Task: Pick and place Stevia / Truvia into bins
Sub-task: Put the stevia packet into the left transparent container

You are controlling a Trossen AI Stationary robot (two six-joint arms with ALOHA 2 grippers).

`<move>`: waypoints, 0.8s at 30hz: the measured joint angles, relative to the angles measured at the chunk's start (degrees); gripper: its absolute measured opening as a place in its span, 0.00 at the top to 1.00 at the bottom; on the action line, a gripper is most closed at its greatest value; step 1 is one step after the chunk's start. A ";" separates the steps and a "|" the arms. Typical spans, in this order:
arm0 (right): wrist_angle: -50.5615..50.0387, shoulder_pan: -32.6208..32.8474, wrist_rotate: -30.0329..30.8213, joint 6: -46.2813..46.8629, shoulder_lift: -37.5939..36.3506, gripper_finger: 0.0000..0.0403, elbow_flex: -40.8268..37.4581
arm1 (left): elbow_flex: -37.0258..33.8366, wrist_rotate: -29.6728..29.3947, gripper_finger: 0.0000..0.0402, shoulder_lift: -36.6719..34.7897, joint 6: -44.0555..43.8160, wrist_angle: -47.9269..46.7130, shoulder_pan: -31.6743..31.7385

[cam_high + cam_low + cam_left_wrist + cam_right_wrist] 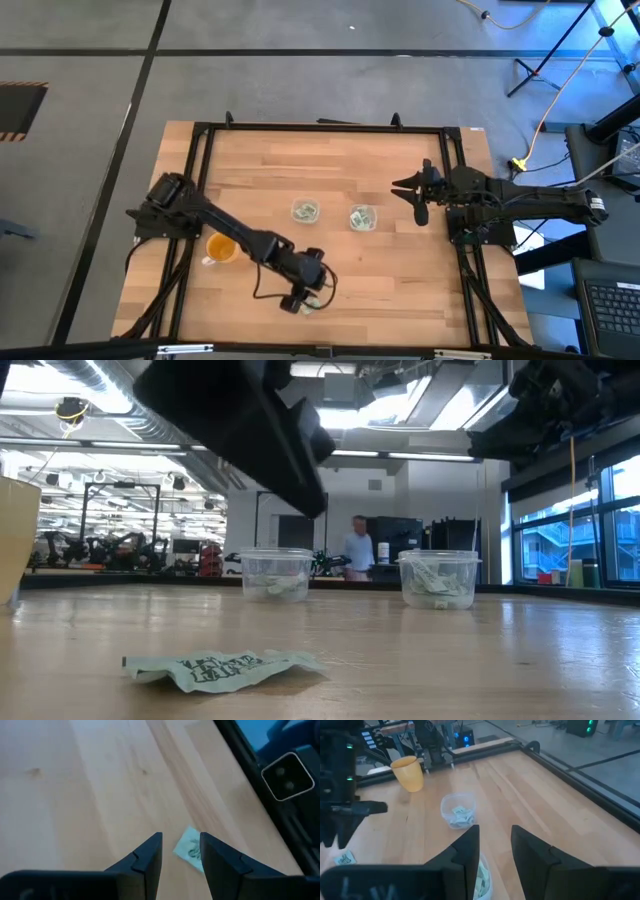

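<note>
One green-and-white Stevia packet (225,668) lies flat and a little crumpled on the wood near the table's near edge (313,304). My left gripper (181,836) hovers open above it, and the packet (189,849) shows just beyond the gap between the fingertips, untouched. Two clear bins (305,210) (362,218) stand at mid-table, each with packets inside (277,573) (438,578). My right gripper (415,195) waits open to the right of the bins, above the table; its wrist view looks down over both bins (458,810) (482,877).
An orange translucent cup (220,247) stands left of the bins, beside my left arm. A black metal frame (200,150) runs round the table. A person (357,548) stands far off in the room behind. Bare wood lies between the bins and the near edge.
</note>
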 joint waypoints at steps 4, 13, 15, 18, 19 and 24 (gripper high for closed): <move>-1.18 0.00 0.01 0.15 0.00 0.71 -0.02 | 2.84 -1.52 0.69 3.83 2.04 0.20 -1.95; -1.81 0.00 0.02 0.39 0.00 0.71 -0.02 | 6.99 -6.63 0.69 10.36 4.60 -4.45 -4.10; -2.15 0.00 0.02 0.42 0.00 0.71 -0.02 | 7.05 -6.74 0.69 10.90 4.59 -5.03 -4.37; -2.19 0.00 0.02 0.20 0.04 0.71 -0.02 | 7.07 -7.48 0.69 11.55 3.84 -5.98 -4.68; -2.19 -0.02 0.02 0.18 0.04 0.71 -0.02 | 7.17 -7.42 0.69 11.72 3.58 -5.94 -4.69; -2.19 0.00 0.02 0.11 0.04 0.71 -0.02 | 7.19 -6.47 0.71 11.81 3.42 -6.35 -4.63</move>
